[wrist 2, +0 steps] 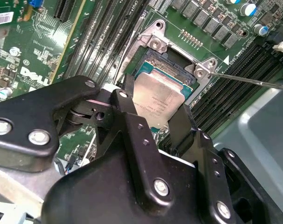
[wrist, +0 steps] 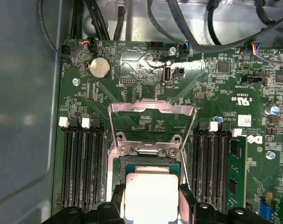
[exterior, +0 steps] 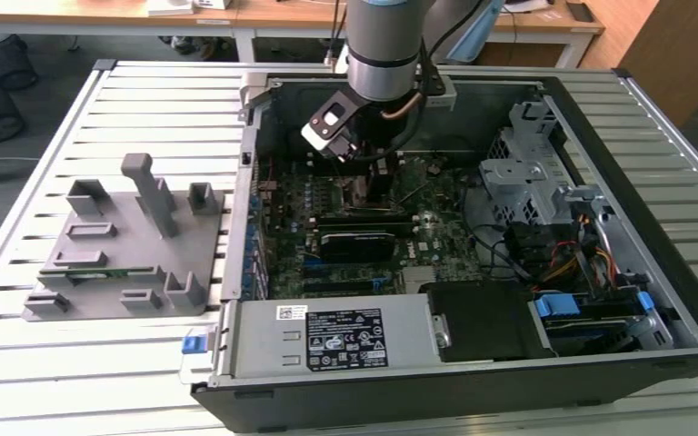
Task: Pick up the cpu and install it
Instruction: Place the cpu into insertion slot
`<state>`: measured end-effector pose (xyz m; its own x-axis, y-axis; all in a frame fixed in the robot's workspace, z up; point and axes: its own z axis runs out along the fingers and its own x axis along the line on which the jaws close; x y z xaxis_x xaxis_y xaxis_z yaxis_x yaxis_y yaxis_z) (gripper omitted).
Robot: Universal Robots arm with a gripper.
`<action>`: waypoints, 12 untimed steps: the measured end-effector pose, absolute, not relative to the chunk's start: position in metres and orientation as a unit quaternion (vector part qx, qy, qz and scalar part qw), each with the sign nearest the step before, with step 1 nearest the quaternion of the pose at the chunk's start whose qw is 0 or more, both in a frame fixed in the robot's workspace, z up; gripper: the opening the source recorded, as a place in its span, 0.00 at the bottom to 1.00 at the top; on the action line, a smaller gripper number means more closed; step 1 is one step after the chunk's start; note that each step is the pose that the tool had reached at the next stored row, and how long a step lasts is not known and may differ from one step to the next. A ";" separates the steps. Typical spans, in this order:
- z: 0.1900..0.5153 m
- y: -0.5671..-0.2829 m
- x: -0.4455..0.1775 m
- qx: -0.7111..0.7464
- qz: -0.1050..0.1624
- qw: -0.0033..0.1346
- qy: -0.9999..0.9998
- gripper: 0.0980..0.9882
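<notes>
Snugly, the fingers (wrist: 186, 198) pinch the cpu (wrist: 151, 196) by opposite edges, just over the open socket (wrist: 146, 163).

The cpu (wrist: 151, 195) showed a silver-grey top with a thin green rim. The gripper (wrist 2: 155, 112) was black, the board (wrist: 132, 60) green, the case (exterior: 446, 400) black, the fixture (exterior: 119, 263) grey, and the worktop (exterior: 143, 100) pale with ribbed stripes.
</notes>
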<state>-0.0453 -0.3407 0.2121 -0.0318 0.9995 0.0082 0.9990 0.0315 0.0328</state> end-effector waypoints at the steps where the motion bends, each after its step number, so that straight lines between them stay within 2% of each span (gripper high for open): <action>1: 0.211 -0.340 -0.046 0.696 0.015 0.008 0.718 0.50; 12: 0.203 -0.337 -0.049 0.698 0.015 0.009 0.716 0.50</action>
